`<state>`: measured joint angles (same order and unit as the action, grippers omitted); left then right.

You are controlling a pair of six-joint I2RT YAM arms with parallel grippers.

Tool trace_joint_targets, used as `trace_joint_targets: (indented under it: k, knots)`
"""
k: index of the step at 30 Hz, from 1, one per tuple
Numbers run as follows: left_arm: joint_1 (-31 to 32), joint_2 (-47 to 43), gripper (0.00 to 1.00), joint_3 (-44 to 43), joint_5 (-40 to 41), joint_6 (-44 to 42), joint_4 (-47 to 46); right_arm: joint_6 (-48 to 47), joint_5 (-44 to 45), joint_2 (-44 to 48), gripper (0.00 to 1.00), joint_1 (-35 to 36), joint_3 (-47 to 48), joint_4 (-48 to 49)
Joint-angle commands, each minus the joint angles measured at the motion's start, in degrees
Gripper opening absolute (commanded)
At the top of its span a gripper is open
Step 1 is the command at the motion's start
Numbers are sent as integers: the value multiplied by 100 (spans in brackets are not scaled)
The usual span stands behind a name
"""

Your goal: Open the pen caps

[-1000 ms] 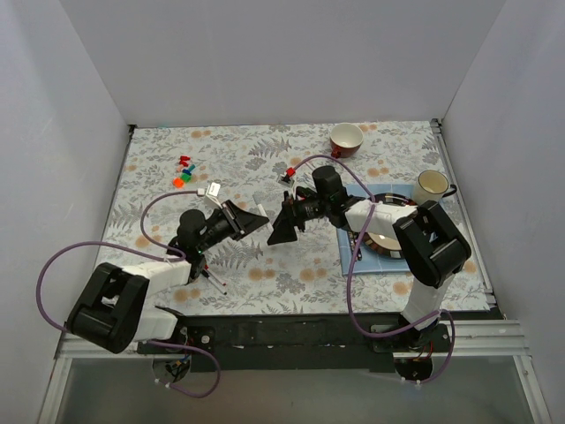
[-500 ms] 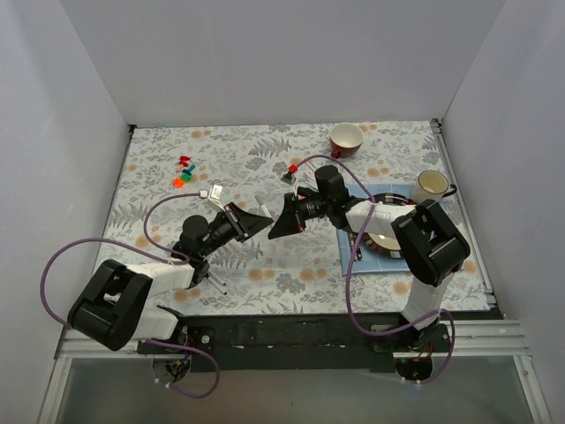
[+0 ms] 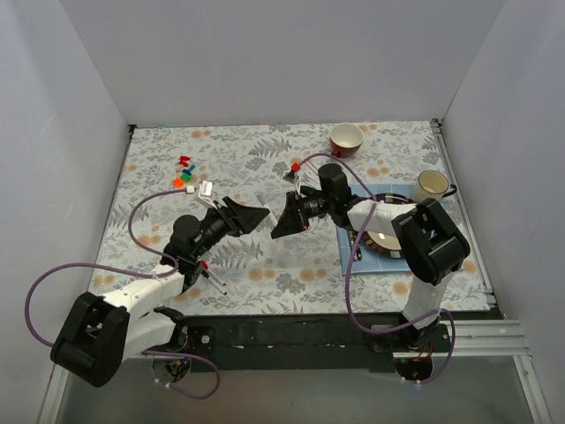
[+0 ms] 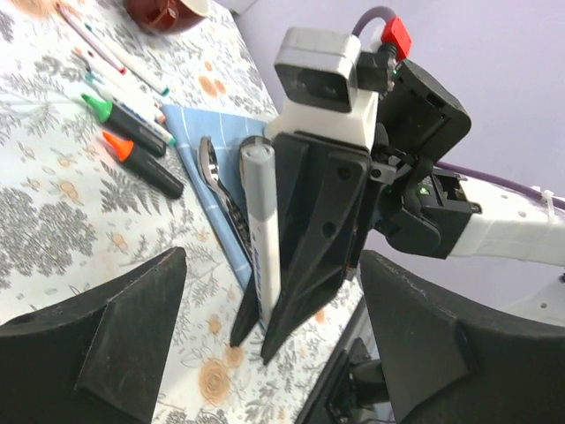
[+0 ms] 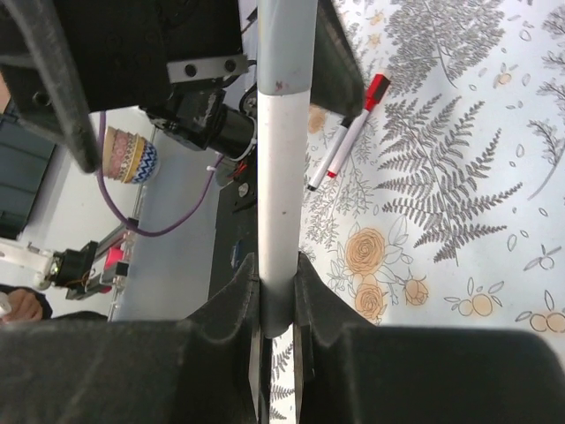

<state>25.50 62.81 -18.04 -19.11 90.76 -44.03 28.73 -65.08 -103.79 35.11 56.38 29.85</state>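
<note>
now my right pincer (image 5: 276, 291) pinches a slim white grey-ended pen (image 5: 282, 177); my left pincer (image 3: 254, 215) stands spread.

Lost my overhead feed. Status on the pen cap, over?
Left gripper open, off the pen. Right gripper shut on pen, grey cap apparently on. Loose markers lie well aside.

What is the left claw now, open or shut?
Open. The left gripper has its fingers wide apart around the pen that the right gripper holds.
</note>
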Motion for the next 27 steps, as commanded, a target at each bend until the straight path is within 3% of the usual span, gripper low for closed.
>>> trace_joint_targets:
  k: [1, 15, 20, 27]
  knots:
    - [-71, -32, 79, -305, 180, -568, 317, 159, -558, 52, 1, 13, -22, 680]
    - [-387, 645, 68, -850, -487, -533, -650, 273, -822, -10, 1, 22, -66, 1006]
    - [-440, 759, 58, -859, -707, -384, -808, 273, -813, -19, 1, 31, -57, 988]
    - [-484, 943, 52, -718, -953, -103, -1256, 247, -787, -19, 1, 31, -48, 944]
